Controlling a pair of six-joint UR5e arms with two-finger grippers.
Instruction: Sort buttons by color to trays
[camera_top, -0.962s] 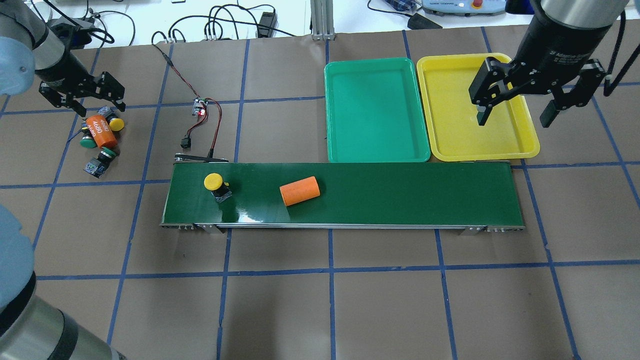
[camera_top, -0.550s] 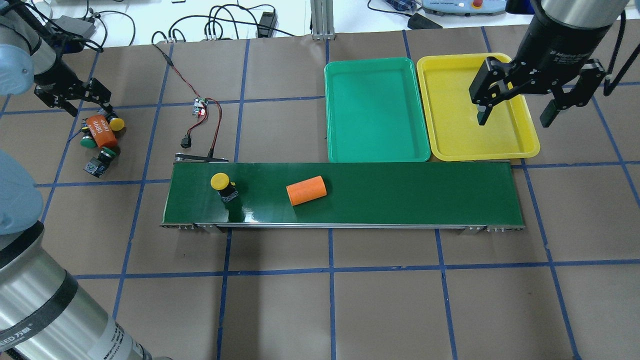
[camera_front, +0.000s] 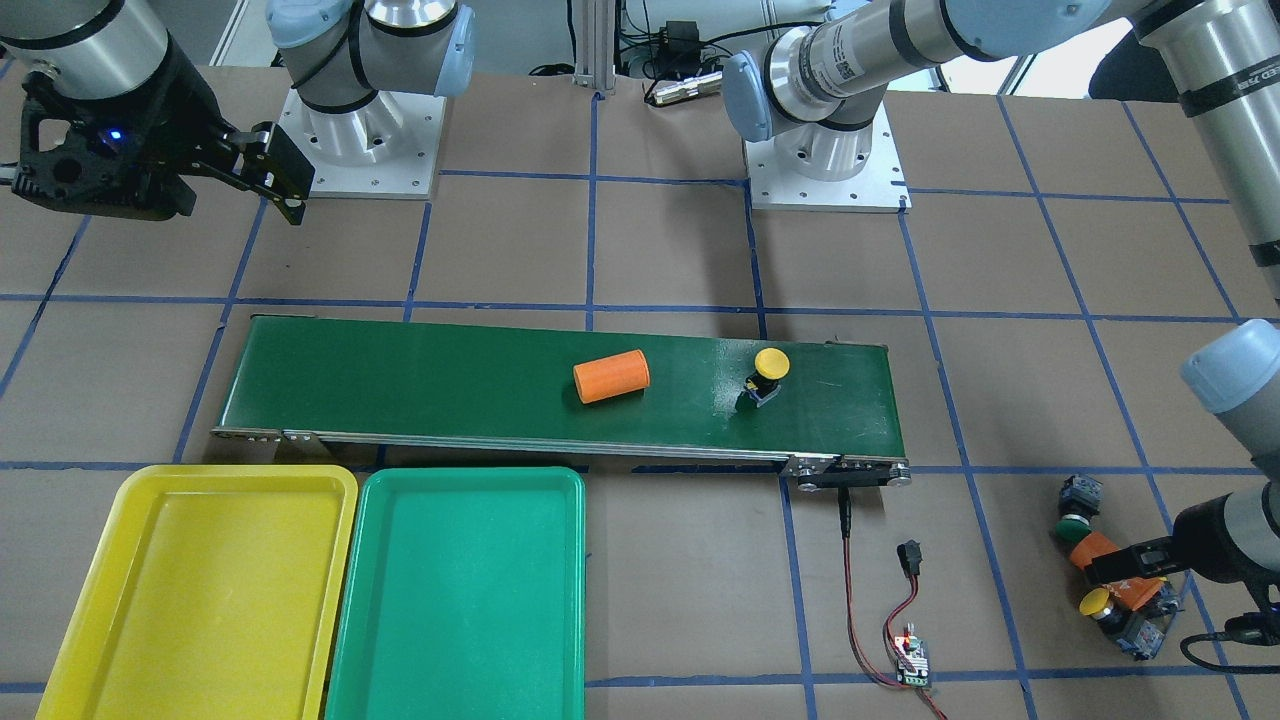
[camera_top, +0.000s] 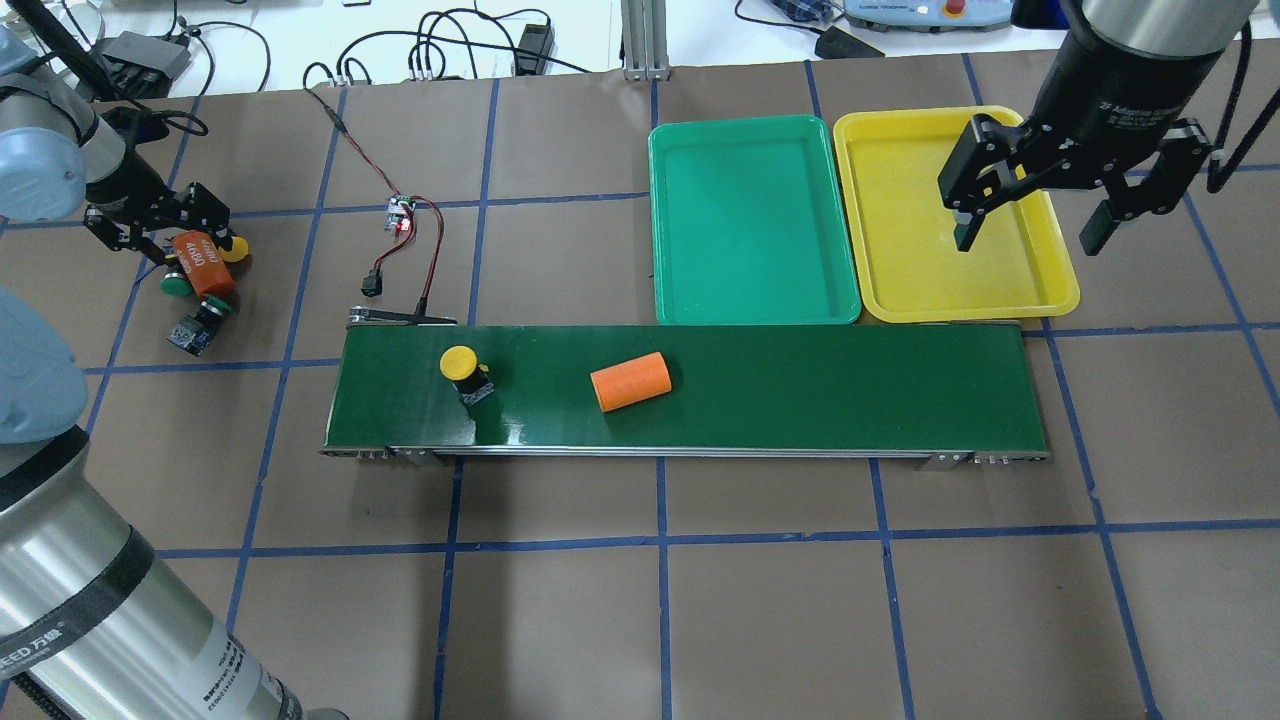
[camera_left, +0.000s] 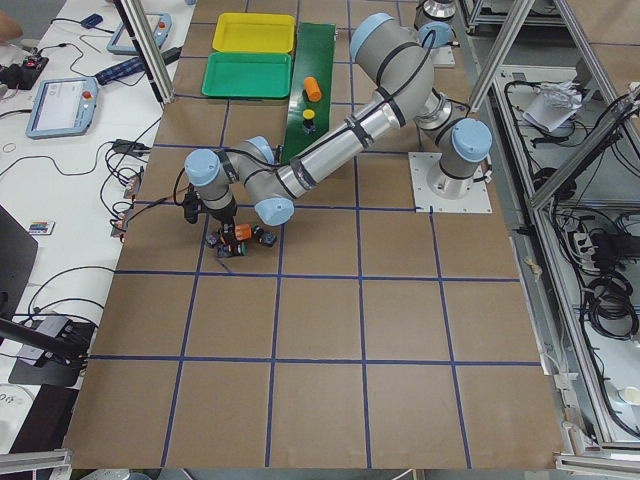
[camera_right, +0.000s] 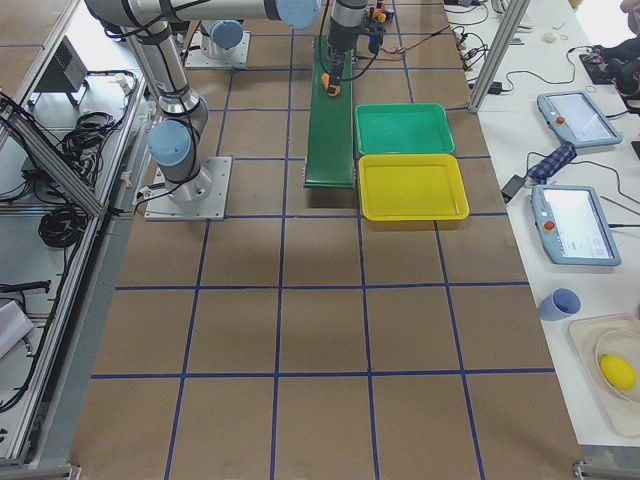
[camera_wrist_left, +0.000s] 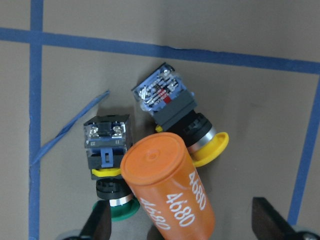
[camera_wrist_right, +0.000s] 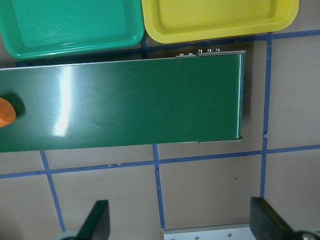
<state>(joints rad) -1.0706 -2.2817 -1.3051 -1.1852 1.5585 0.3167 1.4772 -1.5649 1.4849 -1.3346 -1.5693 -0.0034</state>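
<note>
One yellow-capped button (camera_top: 462, 368) stands on the dark green belt (camera_top: 850, 390). Three more buttons lie in a cluster at the far left of the table: a yellow one (camera_wrist_left: 200, 137), a green one (camera_wrist_left: 111, 186), and another green one (camera_top: 205, 322) a little apart. They crowd an orange "4680" cylinder (camera_wrist_left: 167, 190). My left gripper (camera_top: 172, 238) hangs open low over this cluster, its fingers (camera_wrist_left: 97, 225) on either side of the cylinder. My right gripper (camera_top: 1030, 235) is open and holds nothing high above the belt's right end. The green tray (camera_top: 750, 220) lies beside the yellow one.
A plain orange cylinder (camera_top: 630, 381) lies on the belt to the right of the yellow button. A small circuit board with red and black wires (camera_top: 403, 222) sits behind the belt's left end. Cables and pendants lie beyond the table's far edge.
The belt has carried the yellow button and the plain orange cylinder to the right. My left gripper has come down and closer onto the button cluster. The right arm has not moved.
</note>
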